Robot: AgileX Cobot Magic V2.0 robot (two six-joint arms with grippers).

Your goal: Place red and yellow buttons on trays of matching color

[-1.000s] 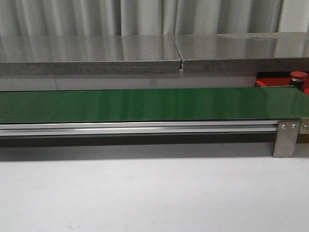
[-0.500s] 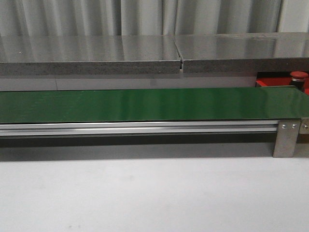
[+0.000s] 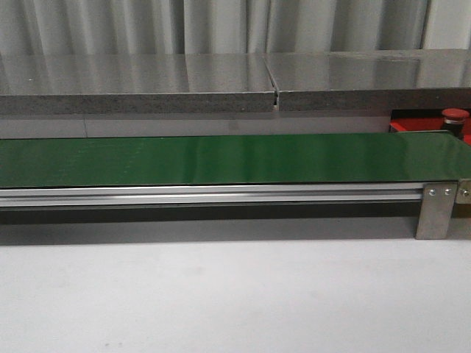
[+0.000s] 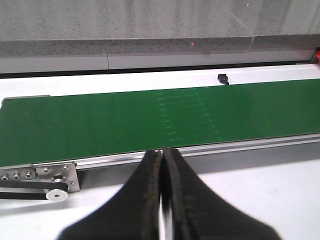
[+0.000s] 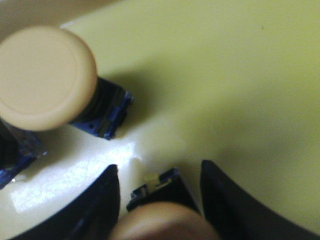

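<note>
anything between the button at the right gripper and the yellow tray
Nothing visible: the button sits within the right gripper, directly over the yellow tray; another yellow button lies off to one side.

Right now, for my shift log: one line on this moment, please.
left gripper: shut, before green belt | right gripper: astride button on yellow tray, grip unclear | yellow button alongside

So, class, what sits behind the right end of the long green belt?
A red-capped push button and a strip of flat red tray; the green belt hides their lower parts.
</note>
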